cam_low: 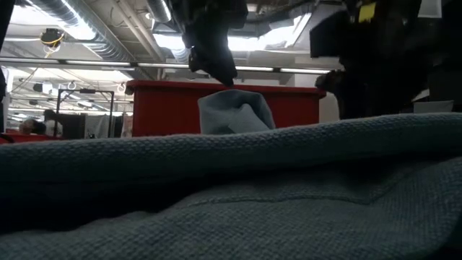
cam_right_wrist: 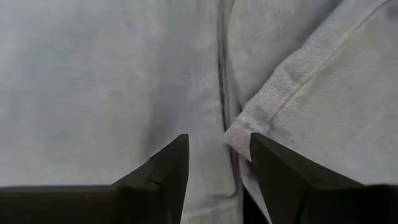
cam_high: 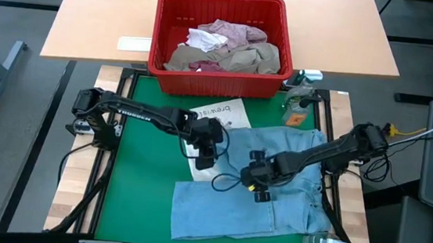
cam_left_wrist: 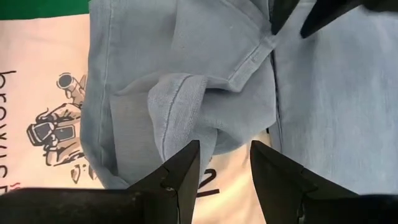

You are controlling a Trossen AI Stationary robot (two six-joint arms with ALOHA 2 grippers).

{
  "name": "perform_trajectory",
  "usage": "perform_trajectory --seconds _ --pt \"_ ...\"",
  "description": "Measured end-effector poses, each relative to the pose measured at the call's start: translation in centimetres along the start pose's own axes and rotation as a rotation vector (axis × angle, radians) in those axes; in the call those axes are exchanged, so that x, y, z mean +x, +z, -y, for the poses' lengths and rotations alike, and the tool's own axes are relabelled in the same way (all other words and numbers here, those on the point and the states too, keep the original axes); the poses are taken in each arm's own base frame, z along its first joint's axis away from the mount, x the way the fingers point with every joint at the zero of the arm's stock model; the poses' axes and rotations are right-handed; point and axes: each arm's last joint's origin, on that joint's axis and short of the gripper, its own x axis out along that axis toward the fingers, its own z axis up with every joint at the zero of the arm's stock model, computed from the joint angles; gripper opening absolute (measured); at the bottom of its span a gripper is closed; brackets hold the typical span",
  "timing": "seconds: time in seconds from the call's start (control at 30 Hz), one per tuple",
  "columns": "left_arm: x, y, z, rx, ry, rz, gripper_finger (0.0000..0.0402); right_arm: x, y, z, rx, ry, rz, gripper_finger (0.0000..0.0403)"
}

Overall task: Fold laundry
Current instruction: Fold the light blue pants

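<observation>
Seen from above, light blue jeans [cam_high: 262, 184] lie spread on the green mat [cam_high: 143, 170] of the desk, partly over a white printed shirt [cam_high: 218, 115]. A red basket [cam_high: 222, 43] of crumpled garments [cam_high: 227, 50] sits behind. The left hand [cam_high: 207, 154] hovers at the jeans' left edge; the right hand [cam_high: 257, 182] is over their middle.

At desk level, denim fills the foreground, with a raised fold [cam_low: 237, 112] before the basket.

On the left wrist camera, the fingers [cam_left_wrist: 180, 171] stand apart, just short of a bunched hem [cam_left_wrist: 180, 102], gripping nothing.

On the right wrist camera, the fingers [cam_right_wrist: 165, 171] are likewise parted above a folded denim edge [cam_right_wrist: 273, 106].
</observation>
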Motion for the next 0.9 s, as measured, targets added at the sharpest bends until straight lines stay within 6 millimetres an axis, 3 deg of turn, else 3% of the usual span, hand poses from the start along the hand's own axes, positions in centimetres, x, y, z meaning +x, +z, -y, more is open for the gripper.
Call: perform_trajectory --seconds 0.17,0.37,0.47,0.63,0.7,0.9 --pt "0.0 -0.1 0.3 0.008 -0.004 -0.002 0.0135 1.4 0.0 0.2 -0.006 -0.116 -0.037 0.0172" --pt "0.0 -0.1 0.3 0.007 -0.002 -0.008 0.0135 1.4 0.0 0.4 -0.003 -0.141 -0.037 0.0163" --pt "0.0 -0.1 0.2 0.006 -0.001 -0.008 0.0135 1.4 0.0 0.4 -0.004 -0.138 -0.038 0.0130" --pt "0.0 -0.4 -0.2 -0.001 0.018 -0.039 0.0135 1.3 -0.1 0.4 -0.004 -0.132 -0.040 0.0033" --pt "0.0 -0.7 -0.4 -0.003 0.048 -0.069 0.0135 1.0 -0.1 0.4 -0.005 -0.131 -0.032 0.0013" --pt "-0.1 -1.3 -0.9 0.006 0.140 -0.125 0.0135 -0.6 -0.1 0.5 0.004 -0.117 0.016 0.0044"
